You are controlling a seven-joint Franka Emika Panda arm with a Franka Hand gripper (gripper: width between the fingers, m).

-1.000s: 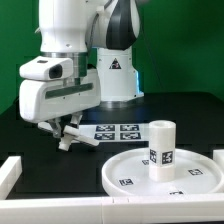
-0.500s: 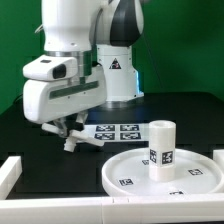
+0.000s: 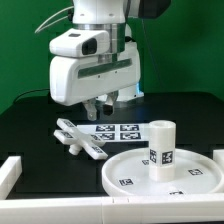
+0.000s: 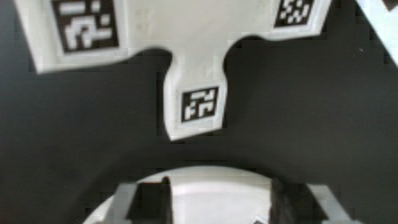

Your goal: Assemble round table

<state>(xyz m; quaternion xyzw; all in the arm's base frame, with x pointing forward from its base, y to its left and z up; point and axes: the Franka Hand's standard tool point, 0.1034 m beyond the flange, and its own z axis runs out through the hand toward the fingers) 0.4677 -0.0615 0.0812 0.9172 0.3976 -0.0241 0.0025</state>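
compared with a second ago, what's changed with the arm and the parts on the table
The gripper, which was low over the cross-shaped foot piece, has lifted off it and swung toward the exterior view's right. Its jaws stand apart and hold nothing. The foot piece is left lying free on the black table. The post standing on the round disc and the marker board stayed as they were.

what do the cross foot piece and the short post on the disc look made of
Cross foot piece: likely hard white plastic, matte; even colour, crisp flat edges, black-and-white tags probably printed stickers. Short post: apparently the same white plastic, smooth with slight sheen; solid or hollow cannot be told.
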